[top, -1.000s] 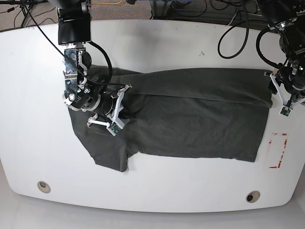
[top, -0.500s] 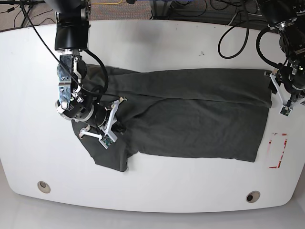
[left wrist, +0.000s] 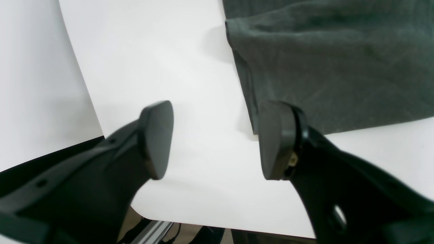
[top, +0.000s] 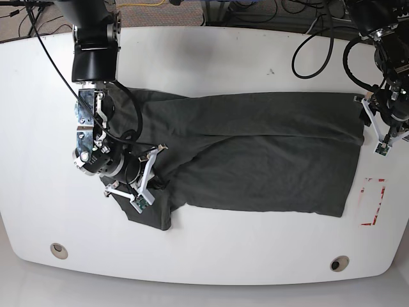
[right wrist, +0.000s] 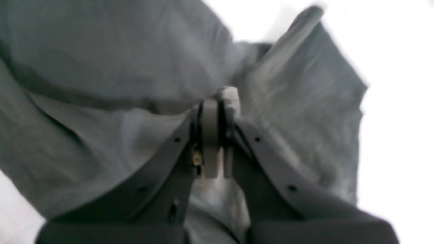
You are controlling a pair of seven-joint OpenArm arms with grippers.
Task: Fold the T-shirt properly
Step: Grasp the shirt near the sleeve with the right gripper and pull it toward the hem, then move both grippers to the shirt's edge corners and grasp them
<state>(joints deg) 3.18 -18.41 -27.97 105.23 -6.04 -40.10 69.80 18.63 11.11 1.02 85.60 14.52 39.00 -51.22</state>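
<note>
The T-shirt (top: pixel 255 153) lies spread across the middle of the white surface (top: pixel 211 57), already doubled lengthwise. The right gripper (right wrist: pixel 217 101) is clamped together on a pinch of fabric at the sleeve end, with loose cloth bunched beneath and on both sides of it. The left gripper (left wrist: pixel 213 139) hangs with its jaws apart over bare surface, holding nothing; the hem corner lies just ahead of it and to its right, apparently untouched.

The step in hand looks like drawing the sleeve end across to straighten or fold it. To do it well, the pinch should stay firm and low, so that the cloth slides flat instead of lifting into a ridge. The pull should run across the long edge, toward the surface's near edge. The far end would best be pinned or left undisturbed so the body does not skew.

Compared with a second ago, the right gripper has travelled toward the surface's near edge and slightly outward. It has dragged the sleeve cloth with it, so less loose fabric shows beyond it. The left gripper and the hem end sit where they were.
</note>
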